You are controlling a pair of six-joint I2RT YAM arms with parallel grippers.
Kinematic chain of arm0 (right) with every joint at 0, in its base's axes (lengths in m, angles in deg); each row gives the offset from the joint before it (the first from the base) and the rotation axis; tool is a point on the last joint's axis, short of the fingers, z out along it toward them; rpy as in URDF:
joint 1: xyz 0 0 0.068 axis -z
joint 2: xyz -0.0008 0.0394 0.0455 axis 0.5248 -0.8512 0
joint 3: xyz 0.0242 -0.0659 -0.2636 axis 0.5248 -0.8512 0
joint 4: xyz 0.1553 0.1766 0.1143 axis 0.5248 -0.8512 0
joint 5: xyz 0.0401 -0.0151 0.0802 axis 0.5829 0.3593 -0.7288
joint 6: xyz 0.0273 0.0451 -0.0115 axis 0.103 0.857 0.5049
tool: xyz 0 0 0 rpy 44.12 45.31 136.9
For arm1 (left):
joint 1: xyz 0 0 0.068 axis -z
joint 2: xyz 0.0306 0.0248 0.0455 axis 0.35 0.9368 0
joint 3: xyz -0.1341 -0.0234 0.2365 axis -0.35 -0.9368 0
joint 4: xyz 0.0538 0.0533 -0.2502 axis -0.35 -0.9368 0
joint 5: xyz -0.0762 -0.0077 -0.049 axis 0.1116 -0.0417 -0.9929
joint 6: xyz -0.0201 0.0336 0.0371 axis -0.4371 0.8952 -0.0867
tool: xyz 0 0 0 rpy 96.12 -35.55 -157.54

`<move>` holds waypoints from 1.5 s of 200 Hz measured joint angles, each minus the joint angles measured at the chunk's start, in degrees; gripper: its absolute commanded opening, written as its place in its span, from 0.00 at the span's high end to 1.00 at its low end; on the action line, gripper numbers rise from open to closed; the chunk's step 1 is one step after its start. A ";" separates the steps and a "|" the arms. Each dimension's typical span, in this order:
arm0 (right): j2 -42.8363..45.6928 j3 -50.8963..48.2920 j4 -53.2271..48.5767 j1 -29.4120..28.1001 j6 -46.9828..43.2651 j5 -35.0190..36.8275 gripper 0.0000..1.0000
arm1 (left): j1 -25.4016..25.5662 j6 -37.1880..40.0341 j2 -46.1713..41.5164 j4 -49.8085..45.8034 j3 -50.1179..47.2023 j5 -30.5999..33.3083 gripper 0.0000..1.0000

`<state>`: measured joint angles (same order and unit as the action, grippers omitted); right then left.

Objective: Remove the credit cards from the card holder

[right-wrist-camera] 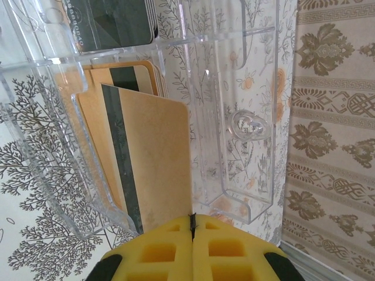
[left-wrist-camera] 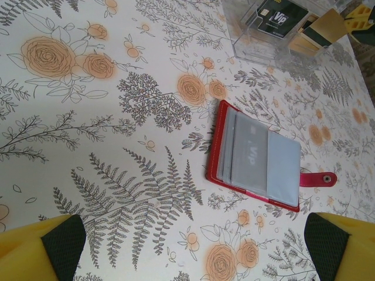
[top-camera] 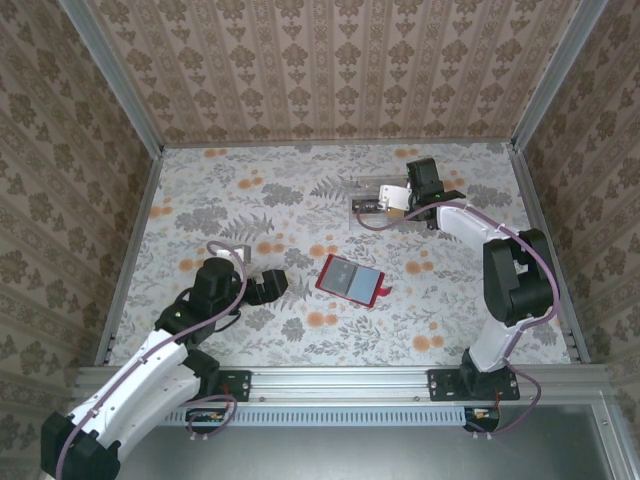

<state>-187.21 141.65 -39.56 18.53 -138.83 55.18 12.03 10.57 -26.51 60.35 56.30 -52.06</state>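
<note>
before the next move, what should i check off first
1. card holder lying open, pockets up: ok
2. grey vip card in a pocket, ready to pull: ok
3. left gripper open and aimed at the card holder: ok
4. right gripper free: not ok, shut on the tan card
5. tan card fully seated in the clear tray: cannot tell
</note>
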 measured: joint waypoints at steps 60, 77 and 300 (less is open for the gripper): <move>-0.63 0.00 0.11 -0.39 0.07 0.17 1.00 | -0.04 0.00 0.00 0.00 0.00 -0.02 0.00; -1.44 0.00 0.17 -0.63 0.26 0.37 0.92 | -0.04 0.02 0.00 0.00 0.00 0.00 0.00; 25.97 -21.90 -9.03 -17.33 100.28 -8.46 0.86 | 0.09 -0.24 28.63 12.55 4.87 -9.05 0.13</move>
<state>-161.24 119.75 -48.59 1.20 -38.55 46.72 12.11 10.33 2.12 72.89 61.17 -61.11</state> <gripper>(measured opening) 0.142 0.877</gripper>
